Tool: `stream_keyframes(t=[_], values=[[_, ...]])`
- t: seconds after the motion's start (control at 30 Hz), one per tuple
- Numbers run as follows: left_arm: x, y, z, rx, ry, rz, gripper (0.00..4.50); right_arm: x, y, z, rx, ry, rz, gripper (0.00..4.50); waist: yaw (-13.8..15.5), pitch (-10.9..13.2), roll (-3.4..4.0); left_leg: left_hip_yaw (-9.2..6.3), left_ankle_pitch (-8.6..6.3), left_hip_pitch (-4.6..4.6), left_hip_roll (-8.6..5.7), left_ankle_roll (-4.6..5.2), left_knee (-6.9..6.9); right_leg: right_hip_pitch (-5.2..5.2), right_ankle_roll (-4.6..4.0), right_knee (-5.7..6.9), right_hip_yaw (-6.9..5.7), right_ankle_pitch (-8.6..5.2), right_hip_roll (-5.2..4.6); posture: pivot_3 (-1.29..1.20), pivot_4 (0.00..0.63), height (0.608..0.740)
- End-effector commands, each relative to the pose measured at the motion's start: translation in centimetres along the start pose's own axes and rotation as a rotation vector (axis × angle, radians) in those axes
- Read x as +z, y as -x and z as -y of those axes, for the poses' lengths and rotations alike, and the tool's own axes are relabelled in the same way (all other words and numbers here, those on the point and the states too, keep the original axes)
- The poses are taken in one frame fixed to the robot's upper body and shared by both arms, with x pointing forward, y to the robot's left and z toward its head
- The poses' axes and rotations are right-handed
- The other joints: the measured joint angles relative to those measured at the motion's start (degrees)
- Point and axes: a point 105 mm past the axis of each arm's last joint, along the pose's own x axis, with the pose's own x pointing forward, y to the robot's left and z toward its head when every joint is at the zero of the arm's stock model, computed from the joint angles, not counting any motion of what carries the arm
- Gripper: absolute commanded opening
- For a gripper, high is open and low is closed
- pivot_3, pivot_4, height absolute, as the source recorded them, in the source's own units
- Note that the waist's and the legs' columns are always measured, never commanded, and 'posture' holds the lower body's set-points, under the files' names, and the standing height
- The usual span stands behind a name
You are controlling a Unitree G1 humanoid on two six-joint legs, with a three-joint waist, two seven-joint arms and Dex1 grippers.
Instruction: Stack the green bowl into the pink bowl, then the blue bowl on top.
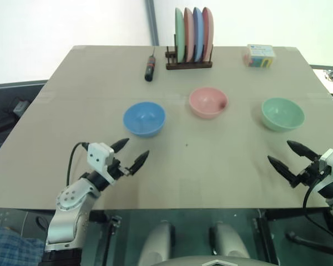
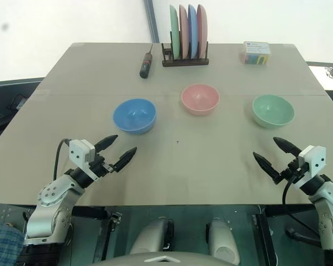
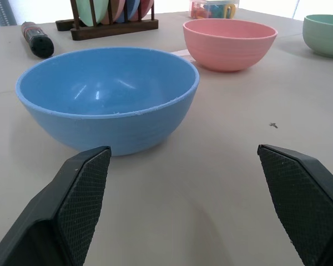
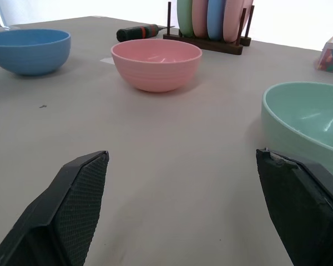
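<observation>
Both hands, left hand (image 1: 130, 155) and right hand (image 1: 284, 155), hover released and empty over my bench (image 1: 183, 166). Green bowl (image 1: 282, 113) sits right, pink bowl (image 1: 208, 102) centre, blue bowl (image 1: 144, 118) left, all apart. Stacking not begun; next, I judge, right hand must grasp the green bowl's rim.

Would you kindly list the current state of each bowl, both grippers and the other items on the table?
green bowl: upright, empty, standing alone.
pink bowl: upright, empty, nothing stacked in it.
blue bowl: upright, empty, standing alone.
left gripper: fingers open, holding nothing.
right gripper: fingers open, holding nothing.
plates: standing on edge in the wooden rack.
screwdriver: lying flat.
small box: resting near the table's far edge.
</observation>
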Motion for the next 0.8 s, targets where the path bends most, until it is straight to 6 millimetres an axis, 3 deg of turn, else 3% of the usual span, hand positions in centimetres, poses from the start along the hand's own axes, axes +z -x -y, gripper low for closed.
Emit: stream_keyframes(t=[0.03,0.8], values=[[1.61,-0.14,0.3,-0.022,-0.044,0.061,4.5,0.65,0.23,-0.04,0.001,0.028,0.017,4.46,0.0,0.0,0.0,0.0,0.0,0.0,0.0,0.0,0.0,0.0,0.0,0.0,0.0,0.0,0.0,0.0,0.15,0.74],[1.61,0.05,0.74,-0.074,-0.042,0.087,4.5,-0.07,0.41,-0.06,0.013,0.045,-0.017,4.46,0.0,0.0,0.0,0.01,0.0,0.0,0.0,0.0,0.0,0.0,0.0,0.0,0.0,0.0,0.0,0.0,0.15,0.74]])
